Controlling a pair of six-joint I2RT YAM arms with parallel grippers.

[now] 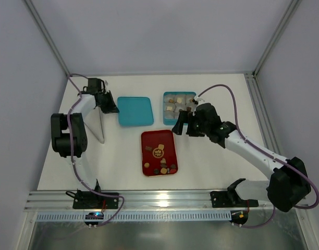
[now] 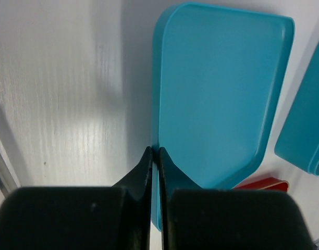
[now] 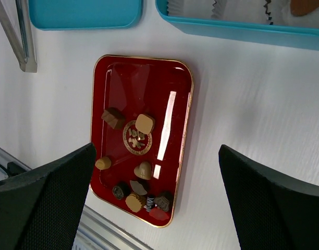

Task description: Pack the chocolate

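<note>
1. The chocolate [image 3: 145, 123] that is loose lies on the red tray [image 3: 175, 104], in the span between your right gripper's [image 3: 157, 151] fingers [image 3: 45, 203] as the wrist camera sees it. A dark piece and a tan square sit beside the gold emblem, and the rest cluster at the tray end nearer the arm bases.
2. More pieces already sit in the teal box [image 3: 237, 25], some in crinkled paper cups [image 3: 218, 7]. The box is just beyond that gripper, on the side away from the bases.
3. Your right gripper is spread wide and holds nothing. From above it hangs over the tray's far right corner, between tray and box (nearly over the gap that parts them).
4. The teal lid [image 2: 222, 94] is held up off the table by its left edge in your left gripper [image 2: 155, 156], stretching away from its fingertips. The box is off to the lid's right and the red tray's corner just shows past the lid's near right edge.
5. Your left gripper is closed, its two fingers pressed together, with the tips at the lid's near left edge. They pinch the rim.
6. The two grippers are well apart, with the lid between them, and the tray and box rest on the white table [image 1: 222, 172].
</note>
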